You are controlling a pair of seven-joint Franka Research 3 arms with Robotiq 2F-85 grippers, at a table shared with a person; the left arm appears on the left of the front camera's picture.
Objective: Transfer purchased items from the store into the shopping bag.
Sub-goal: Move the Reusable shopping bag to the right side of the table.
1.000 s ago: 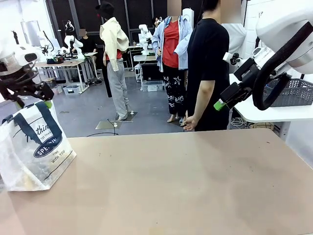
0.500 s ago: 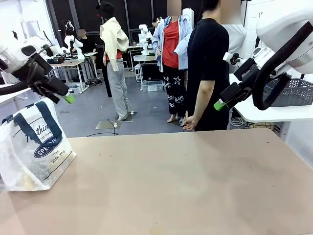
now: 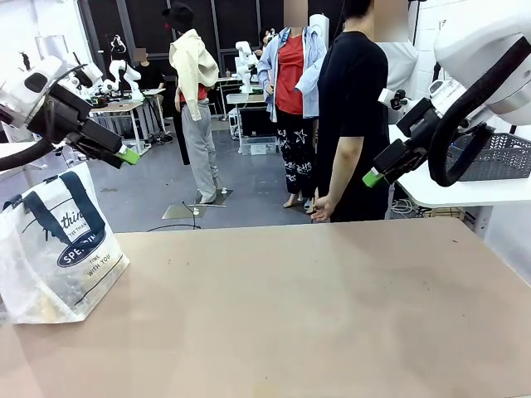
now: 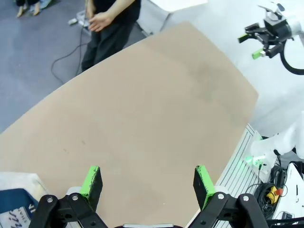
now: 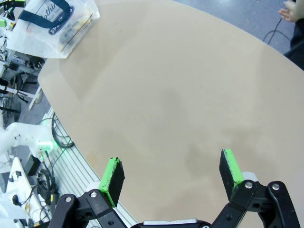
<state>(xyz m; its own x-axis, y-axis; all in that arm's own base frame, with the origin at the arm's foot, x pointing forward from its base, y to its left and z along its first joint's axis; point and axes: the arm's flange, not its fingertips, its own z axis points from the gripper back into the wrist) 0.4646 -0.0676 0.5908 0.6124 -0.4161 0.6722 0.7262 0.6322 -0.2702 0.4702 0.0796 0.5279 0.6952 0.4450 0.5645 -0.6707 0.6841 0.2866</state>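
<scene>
I hold both grippers, left (image 4: 147, 185) and right (image 5: 172, 175), high with jaws open and empty, clear of the bag (image 3: 55, 249) standing at the table's (image 3: 315, 315) lower-left edge.

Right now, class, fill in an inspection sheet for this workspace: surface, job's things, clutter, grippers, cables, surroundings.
Surface: tan table, bare apart from the bag.
Job's things: bag upright at the table's left edge; small goods show dimly through its wall.
Clutter: nothing seen.
Grippers: left gripper above the bag, jaws open, empty; right gripper raised at right, jaws open, empty.
Cables: one on the floor past the table.
Surroundings: person at the far side; grey basket on a side table.
</scene>
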